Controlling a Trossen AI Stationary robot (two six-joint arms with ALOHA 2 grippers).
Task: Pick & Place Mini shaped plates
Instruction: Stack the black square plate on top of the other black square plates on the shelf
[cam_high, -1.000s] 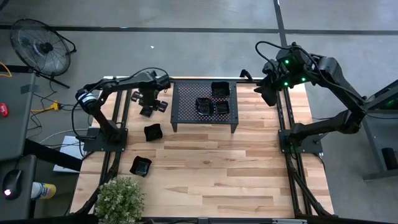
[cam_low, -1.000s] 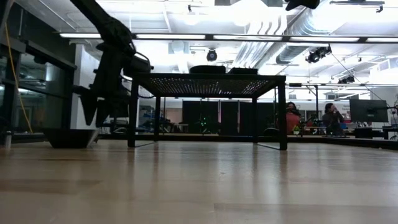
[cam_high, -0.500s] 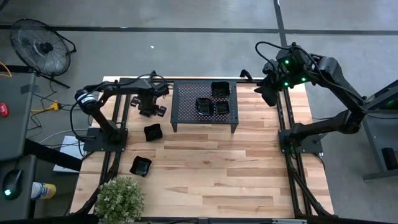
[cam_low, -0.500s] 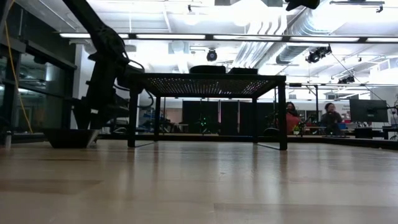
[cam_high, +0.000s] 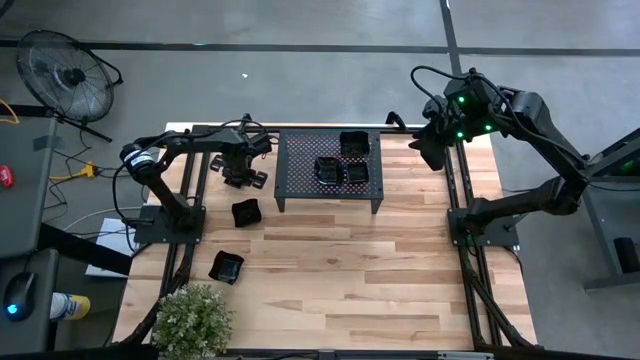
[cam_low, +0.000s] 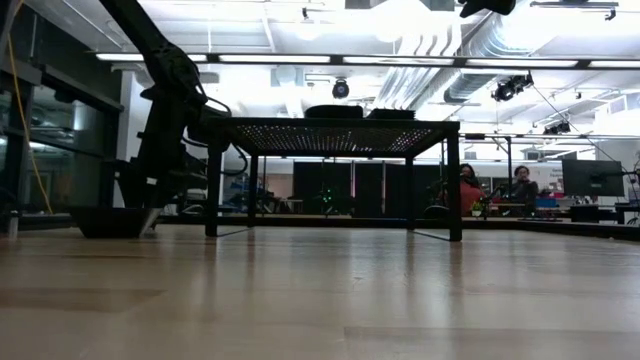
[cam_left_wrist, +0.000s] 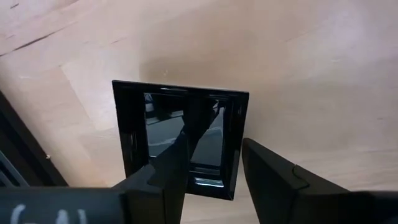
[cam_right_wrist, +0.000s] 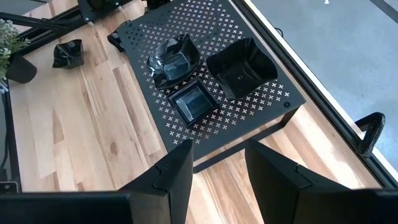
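A glossy black square mini plate (cam_left_wrist: 161, 121) lies flat on the wooden table (cam_high: 340, 270), left of the black perforated rack (cam_high: 300, 188). My left gripper (cam_high: 241, 172) is low over it and open (cam_left_wrist: 214, 155). One finger stands over the plate's hollow and the other outside its rim. Three plates sit on the rack: one wavy (cam_right_wrist: 176, 59), one small and square (cam_right_wrist: 194, 102), one flared (cam_right_wrist: 239, 68). Two more plates (cam_high: 245, 211) (cam_high: 227, 266) lie on the table's left side. My right gripper (cam_high: 432, 150) hovers open (cam_right_wrist: 217, 155) at the far right. My left gripper comes from above, pointing down, its open fingers astride one side rim (cam_left_wrist: 239, 146) of the square plate. One finger (cam_left_wrist: 171, 168) is over the hollow and the other (cam_left_wrist: 267, 171) is outside. I cannot tell whether either finger touches the plate, which lies flat on the table.
A potted plant (cam_high: 190, 318) stands at the table's near left corner. The rack (cam_low: 335, 125) stands on legs at the far middle. Bare wood lies across the near and right parts. People (cam_low: 465, 185) sit in the room beyond.
My left gripper has gone down toward the table beside the rack's left end, until its fingertips came level with the square plate. It has stayed open. The plates have kept their places.
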